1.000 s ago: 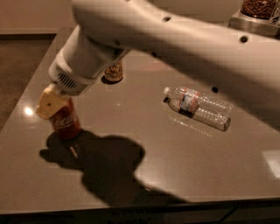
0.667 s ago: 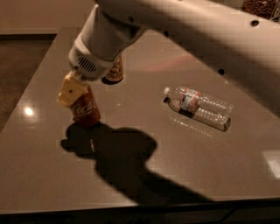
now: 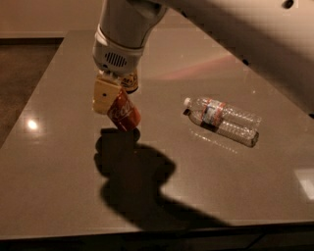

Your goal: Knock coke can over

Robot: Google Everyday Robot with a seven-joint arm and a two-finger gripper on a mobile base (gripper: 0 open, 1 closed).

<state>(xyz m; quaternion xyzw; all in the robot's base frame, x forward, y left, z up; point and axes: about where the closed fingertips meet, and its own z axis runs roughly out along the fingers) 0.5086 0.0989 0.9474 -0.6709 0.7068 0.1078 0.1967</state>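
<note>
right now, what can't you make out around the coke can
Camera view:
- coke can, tilted: top end hidden by the gripper beside it, left of centre
- second can: mostly covered by the gripper
- water bottle: label too small to read
- arm: cut off by the top edge

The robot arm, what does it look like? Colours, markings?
The arm is smooth, rounded and off-white, with small dark round holes. Its thick cylindrical wrist carries a slotted vent. The pincer, beside the coke can, is blocky and pale yellow.
</note>
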